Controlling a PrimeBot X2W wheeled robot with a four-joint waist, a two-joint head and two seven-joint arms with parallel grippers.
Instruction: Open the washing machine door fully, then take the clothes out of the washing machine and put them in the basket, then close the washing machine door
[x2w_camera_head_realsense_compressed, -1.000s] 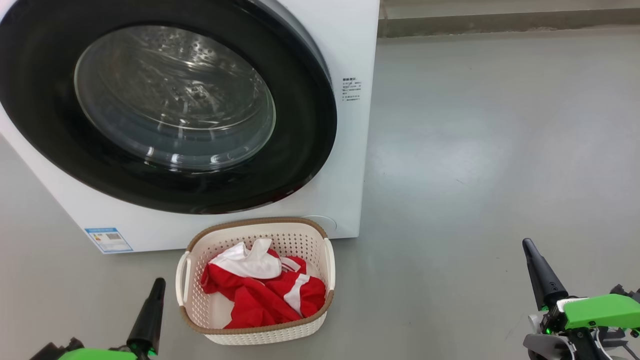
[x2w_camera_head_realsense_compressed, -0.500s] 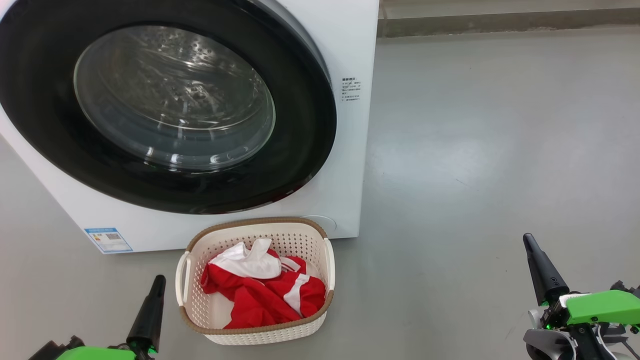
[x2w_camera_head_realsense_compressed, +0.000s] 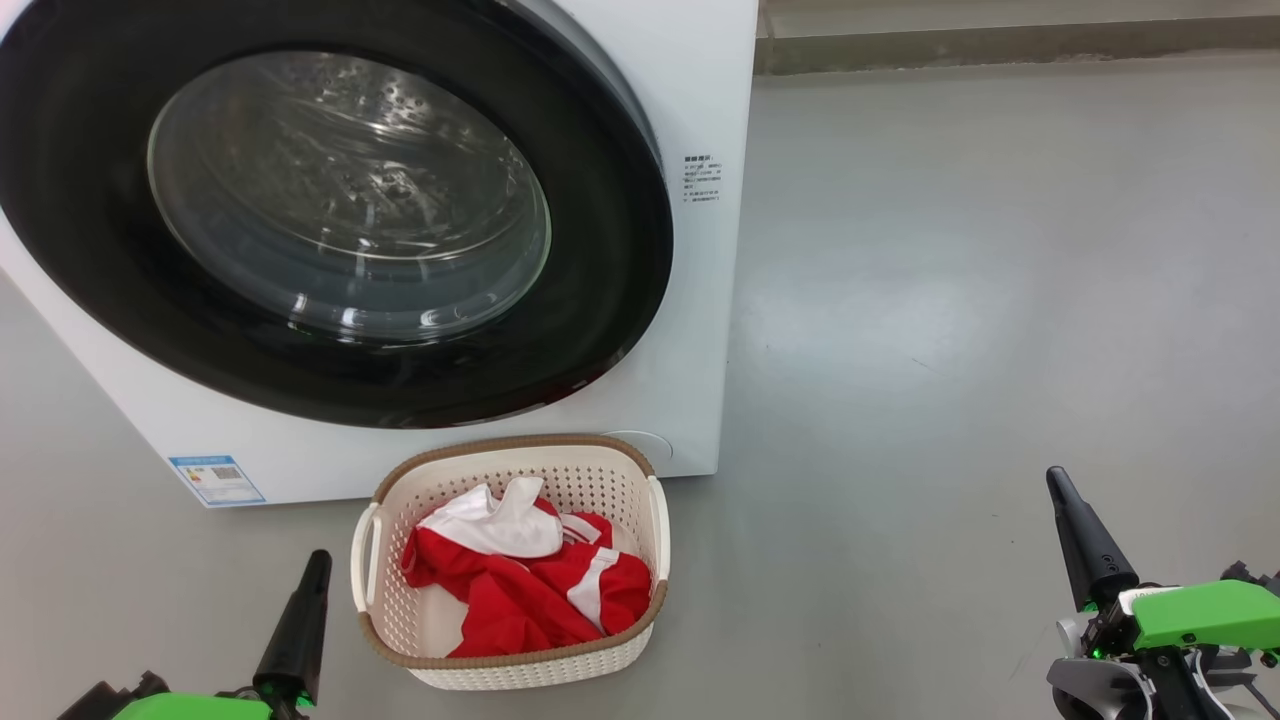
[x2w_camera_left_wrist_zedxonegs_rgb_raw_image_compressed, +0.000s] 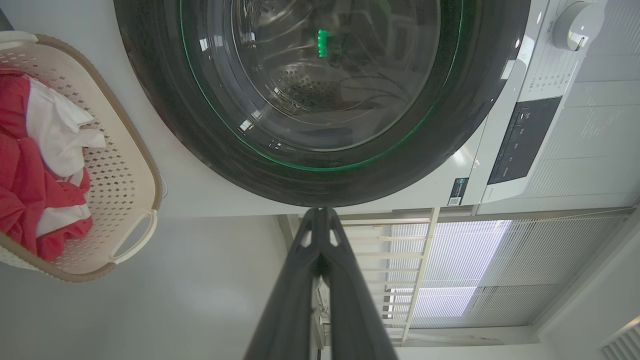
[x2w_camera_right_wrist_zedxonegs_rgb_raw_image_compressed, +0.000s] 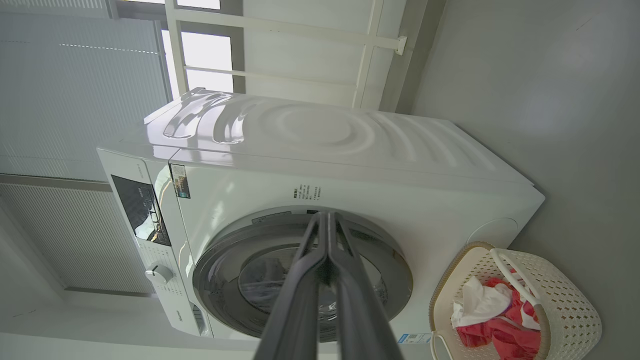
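Now the basket (x2w_camera_head_realsense_compressed: 515, 441), just before the washing machine (x2w_camera_head_realsense_compressed: 700, 80), holds the clothes (x2w_camera_head_realsense_compressed: 520, 600); the door (x2w_camera_head_realsense_compressed: 600, 300) is shut. The blue label (x2w_camera_head_realsense_compressed: 216, 480) and small black print (x2w_camera_head_realsense_compressed: 703, 178) are unreadable. Jaws of the left gripper (x2w_camera_head_realsense_compressed: 318, 562) and right gripper (x2w_camera_head_realsense_compressed: 1053, 478) are together, empty.

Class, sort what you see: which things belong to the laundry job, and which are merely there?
Job: washing machine, washing machine door, clothes, basket.
Merely there: grey floor, window blinds, white railing.
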